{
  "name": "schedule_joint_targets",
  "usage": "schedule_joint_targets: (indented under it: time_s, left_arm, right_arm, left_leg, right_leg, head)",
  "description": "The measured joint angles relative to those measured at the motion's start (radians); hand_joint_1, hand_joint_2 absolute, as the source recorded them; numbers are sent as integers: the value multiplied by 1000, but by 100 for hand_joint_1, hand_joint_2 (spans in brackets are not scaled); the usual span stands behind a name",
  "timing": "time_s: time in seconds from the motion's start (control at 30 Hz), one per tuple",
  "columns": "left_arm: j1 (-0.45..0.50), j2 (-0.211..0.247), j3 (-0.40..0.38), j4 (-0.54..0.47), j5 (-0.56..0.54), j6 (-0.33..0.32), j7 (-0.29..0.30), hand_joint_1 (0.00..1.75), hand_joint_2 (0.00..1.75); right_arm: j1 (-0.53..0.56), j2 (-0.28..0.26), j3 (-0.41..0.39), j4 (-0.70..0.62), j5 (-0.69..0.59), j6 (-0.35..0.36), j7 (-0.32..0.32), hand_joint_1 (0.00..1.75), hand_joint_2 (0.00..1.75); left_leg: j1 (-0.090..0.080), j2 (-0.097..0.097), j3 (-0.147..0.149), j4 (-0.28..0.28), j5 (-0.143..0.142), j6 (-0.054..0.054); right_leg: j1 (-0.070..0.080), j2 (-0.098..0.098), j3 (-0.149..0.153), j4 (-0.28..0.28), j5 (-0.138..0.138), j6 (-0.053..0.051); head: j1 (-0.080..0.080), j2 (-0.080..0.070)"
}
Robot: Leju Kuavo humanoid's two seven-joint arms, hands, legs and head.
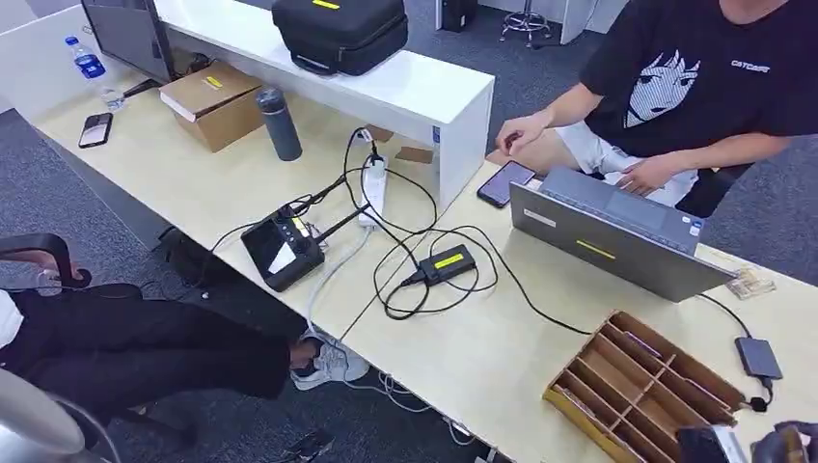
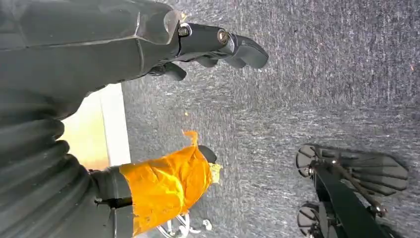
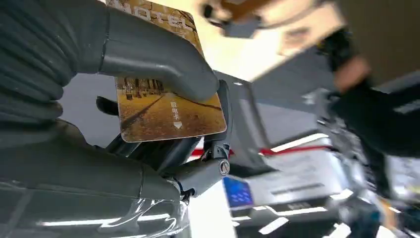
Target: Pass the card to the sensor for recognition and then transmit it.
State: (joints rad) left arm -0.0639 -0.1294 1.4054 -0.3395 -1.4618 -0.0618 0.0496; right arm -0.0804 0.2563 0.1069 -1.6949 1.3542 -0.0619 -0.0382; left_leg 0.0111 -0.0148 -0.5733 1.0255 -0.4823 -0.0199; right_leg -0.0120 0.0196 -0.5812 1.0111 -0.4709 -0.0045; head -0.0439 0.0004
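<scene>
Nearest in the head view, the right hand [image 1: 786,444] shows at the near right corner, just beside the wooden card rack [image 1: 641,386] on the pale desk [image 1: 482,357]. What it holds cannot be made out from here. Farther left on the desk stands a small black remote controller [image 1: 283,251] with a screen, cabled to a power strip [image 1: 373,190]. A person [image 1: 675,87] sits at the far right behind a grey laptop [image 1: 617,231].

From the left wrist view, the left hand [image 2: 218,44] hangs over grey carpet [image 2: 322,89], its fingers loosely spread and holding nothing.

From the right wrist view, the right hand [image 3: 163,109] pinches the card [image 3: 166,106] between the thick thumb and the darker fingers behind it. It is a glossy golden hotel card printed with a tree-lined avenue, a white arrow and lettering. It looks thin, light, stiff and smooth, so it could slip or twist in a loose pinch. Holding it across the middle, as now, seems sensible, since that leaves the arrow end free to meet the sensor.
</scene>
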Motion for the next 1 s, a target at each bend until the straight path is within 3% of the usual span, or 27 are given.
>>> schedule_joint_targets:
  time_s: [0.27, 0.4, 0.53, 0.73, 1.0]
  left_arm:
    - [-12, 26, -27, 8, -43, -12, -9, 0, 175]
    - [-19, 45, -54, 20, -65, -17, -10, 0, 175]
    - [-20, 57, -73, 32, -78, -22, -10, 0, 175]
    - [-21, 64, -95, 42, -87, -23, -13, 0, 175]
    - [-21, 66, -103, 48, -87, -23, -13, 0, 175]
  right_arm:
    - [-257, 7, 191, 98, -40, 86, 35, 175, 175]
    - [-438, 37, 245, 277, -68, 116, 59, 175, 175]
    - [-551, 64, 260, 422, -82, 128, 74, 175, 175]
    - [-642, 88, 261, 567, -81, 123, 94, 175, 175]
    - [-654, 105, 262, 637, -84, 100, 91, 175, 175]
  left_leg:
    - [0, -2, -2, 0, 3, -2]
    - [0, -2, -2, 0, 4, -3]
    - [0, -3, -2, 0, 5, -2]
    - [0, -2, -3, 0, 5, -2]
    - [0, -2, -4, 0, 4, -2]
  right_leg:
    - [0, -1, -1, 2, 2, -1]
    - [0, -1, -3, 3, 4, -2]
    - [0, -1, -3, 3, 4, -2]
    - [0, -1, -3, 3, 3, -2]
    - [0, -1, -4, 3, 3, -2]
  head:
    - [0, 0]
    - [1, 0]
    - [0, 0]
    - [0, 0]
    - [0, 0]
